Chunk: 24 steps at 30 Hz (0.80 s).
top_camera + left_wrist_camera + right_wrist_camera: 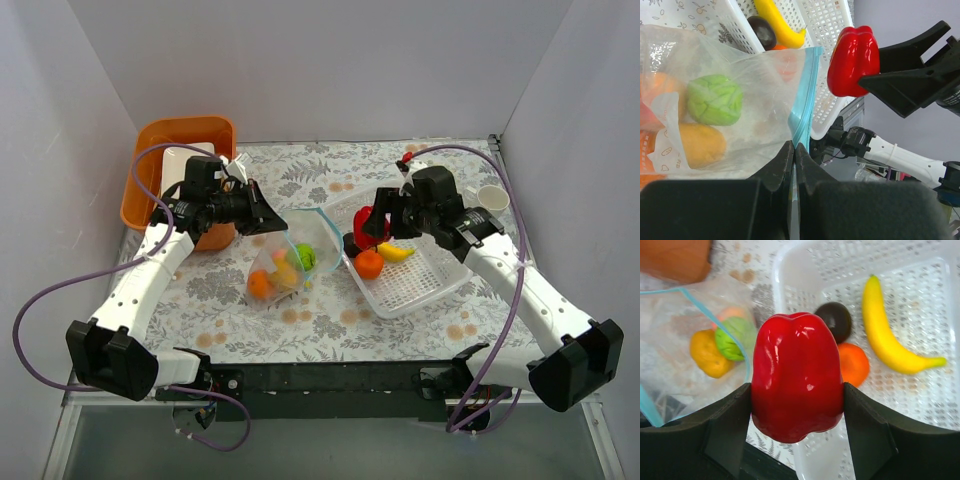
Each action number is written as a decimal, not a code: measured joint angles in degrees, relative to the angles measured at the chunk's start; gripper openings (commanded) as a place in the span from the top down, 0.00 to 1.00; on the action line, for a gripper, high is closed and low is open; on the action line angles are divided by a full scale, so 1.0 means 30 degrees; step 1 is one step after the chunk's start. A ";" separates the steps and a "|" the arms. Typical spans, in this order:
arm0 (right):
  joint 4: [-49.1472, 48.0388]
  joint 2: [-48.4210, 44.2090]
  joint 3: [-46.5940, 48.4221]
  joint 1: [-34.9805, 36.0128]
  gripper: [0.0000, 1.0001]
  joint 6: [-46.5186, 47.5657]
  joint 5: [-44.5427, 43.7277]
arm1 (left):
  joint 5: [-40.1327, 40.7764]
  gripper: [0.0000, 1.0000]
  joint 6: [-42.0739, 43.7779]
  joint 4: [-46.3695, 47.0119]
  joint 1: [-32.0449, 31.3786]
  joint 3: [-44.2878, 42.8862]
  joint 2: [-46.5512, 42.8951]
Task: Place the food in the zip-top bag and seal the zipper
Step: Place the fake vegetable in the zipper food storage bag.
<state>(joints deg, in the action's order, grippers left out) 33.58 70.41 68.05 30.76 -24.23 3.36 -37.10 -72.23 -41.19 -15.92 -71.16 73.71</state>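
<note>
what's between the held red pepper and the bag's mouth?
Only the white basket's rim shows in that gap, no other item: see the left wrist view, between the red pepper and the zip-top bag's blue zipper.

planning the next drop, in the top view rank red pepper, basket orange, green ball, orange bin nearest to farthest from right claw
1. red pepper, held in the right claw
2. orange, in the white basket
3. green ball, inside the bag, left
4. orange bin, far back left
</note>
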 measured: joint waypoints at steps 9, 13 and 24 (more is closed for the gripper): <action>-0.4787 -0.1188 -0.2871 0.0233 0.80 -0.2069 0.4109 | -0.0233 1.00 -0.0073 0.0335 0.0000 0.0226 0.0000; -0.6528 -0.1195 -0.2863 0.0947 0.79 -0.2448 0.4801 | -0.0335 1.00 -0.0080 0.0444 0.0000 0.0423 0.0000; -0.6863 0.1479 -0.1282 0.3636 0.76 -0.2871 0.4371 | -0.0379 1.00 -0.0211 0.0444 0.0000 0.0423 0.0000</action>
<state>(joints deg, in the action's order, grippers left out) 12.99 74.85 64.20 41.67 -32.84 16.47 -38.24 -72.86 -39.86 -15.92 -69.89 73.71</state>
